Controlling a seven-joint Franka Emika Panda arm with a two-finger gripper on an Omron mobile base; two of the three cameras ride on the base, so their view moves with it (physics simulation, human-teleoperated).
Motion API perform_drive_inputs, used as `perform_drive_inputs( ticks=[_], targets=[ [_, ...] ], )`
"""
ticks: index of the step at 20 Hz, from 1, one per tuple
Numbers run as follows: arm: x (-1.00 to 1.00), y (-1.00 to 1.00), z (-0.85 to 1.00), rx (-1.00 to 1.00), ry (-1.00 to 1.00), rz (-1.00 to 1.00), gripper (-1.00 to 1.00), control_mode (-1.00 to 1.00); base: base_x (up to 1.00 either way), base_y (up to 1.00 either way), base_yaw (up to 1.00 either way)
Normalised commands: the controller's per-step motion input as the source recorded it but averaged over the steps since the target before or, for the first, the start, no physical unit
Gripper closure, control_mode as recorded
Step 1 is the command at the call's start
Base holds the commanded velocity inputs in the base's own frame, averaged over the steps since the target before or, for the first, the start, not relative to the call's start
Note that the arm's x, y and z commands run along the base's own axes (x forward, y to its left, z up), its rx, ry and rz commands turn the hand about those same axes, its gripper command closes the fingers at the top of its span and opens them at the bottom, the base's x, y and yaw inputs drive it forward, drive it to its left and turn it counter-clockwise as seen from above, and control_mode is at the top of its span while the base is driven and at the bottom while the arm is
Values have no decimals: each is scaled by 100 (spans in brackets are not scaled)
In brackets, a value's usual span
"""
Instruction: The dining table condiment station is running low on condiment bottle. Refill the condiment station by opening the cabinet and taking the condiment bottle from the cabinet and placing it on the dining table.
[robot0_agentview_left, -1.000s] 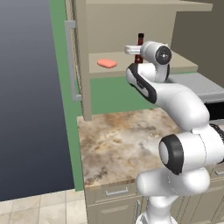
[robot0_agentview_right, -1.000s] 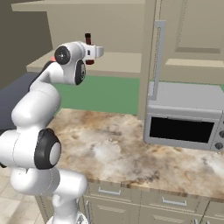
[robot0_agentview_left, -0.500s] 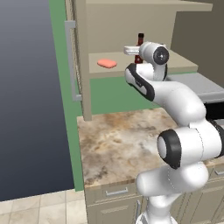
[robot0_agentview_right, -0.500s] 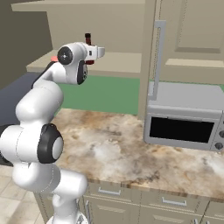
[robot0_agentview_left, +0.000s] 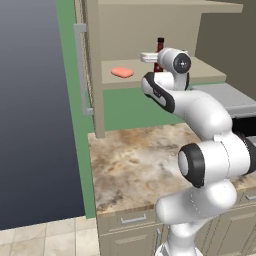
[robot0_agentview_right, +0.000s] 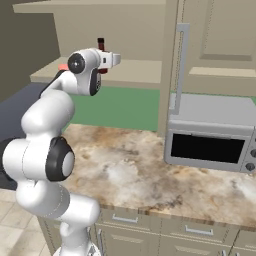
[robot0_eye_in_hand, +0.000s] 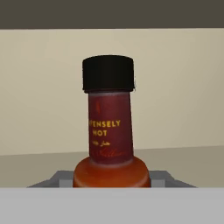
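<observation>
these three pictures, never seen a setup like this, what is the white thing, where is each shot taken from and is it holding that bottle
The white thing is a robot arm in a simulated kitchen. Two pictures come from cameras on its base, behind it to the left and right. The third comes from a camera on its hand, looking along the gripper.

The arm reaches into an open wall cabinet, where the gripper is at a small hot-sauce bottle standing upright on the shelf. In the hand view the bottle's neck and black cap sit dead centre and very close. The fingers flank its base, but I cannot tell whether they have clamped it.

A flat pink lump also lies on the shelf. Below is a marble counter with a microwave on it.
</observation>
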Motion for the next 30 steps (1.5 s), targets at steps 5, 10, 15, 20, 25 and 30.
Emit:
perform_drive_inputs(
  ticks=[5,10,15,20,25,30],
  targets=[
    [1,0,0,0,0,0,100,-100,0,0,0],
    [0,0,0,0,0,0,100,-100,0,0,0],
    [0,0,0,0,0,0,100,-100,0,0,0],
    [-25,9,0,0,0,0,100,-100,0,0,0],
    [-95,0,1,10,-3,0,100,-100,0,0,0],
    [-77,1,53,7,1,0,100,-100,0,0,0]
  ],
)
